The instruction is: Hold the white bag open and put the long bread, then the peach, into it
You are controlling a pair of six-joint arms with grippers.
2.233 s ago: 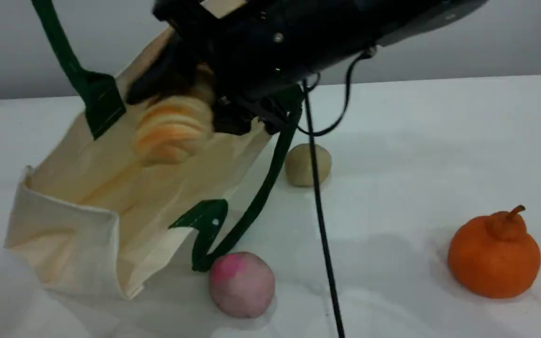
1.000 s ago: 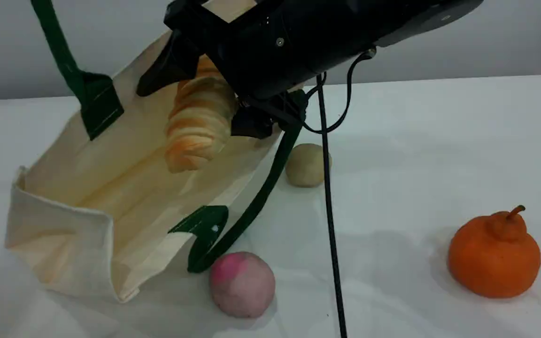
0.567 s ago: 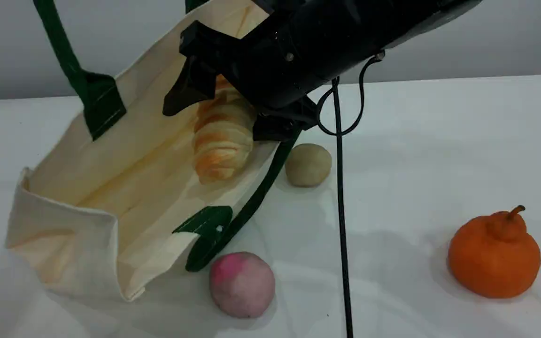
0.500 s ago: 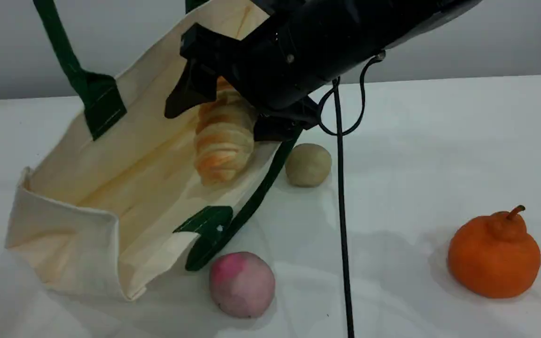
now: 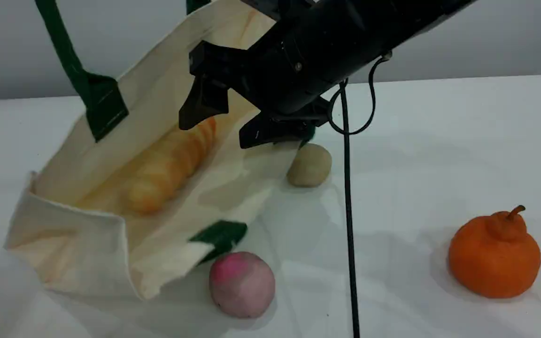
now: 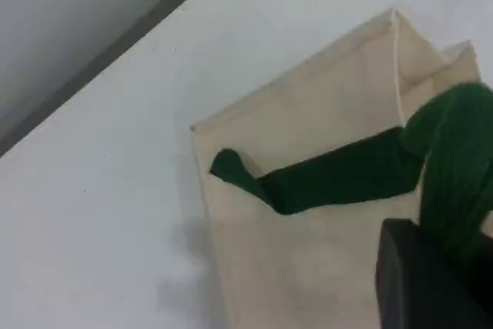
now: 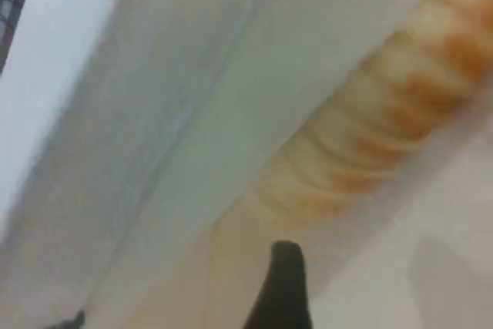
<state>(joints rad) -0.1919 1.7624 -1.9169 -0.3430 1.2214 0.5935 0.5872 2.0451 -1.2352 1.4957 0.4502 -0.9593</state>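
The long bread [image 5: 169, 164] now lies inside the white bag [image 5: 111, 197], so the peach [image 5: 242, 284] is next. The right hand [image 5: 233, 117] hangs at the bag's mouth with its fingers wide apart and empty. The peach sits on the counter [image 5: 416, 164] nearer the camera, below that hand, just beside the bag. The left hand [image 6: 431, 283] is pinched shut on a green strap [image 6: 339, 179], holding the bag open.

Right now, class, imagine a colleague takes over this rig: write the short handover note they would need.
Left claw: shut on the green handle, holding the white bag open.
Right claw: open and empty at the bag's mouth.
The long bread lies inside the bag: that step is done.
The peach sits on the table just beside the bag's mouth, untouched.
Left to do: pick up the peach with the right claw and place it in the bag.
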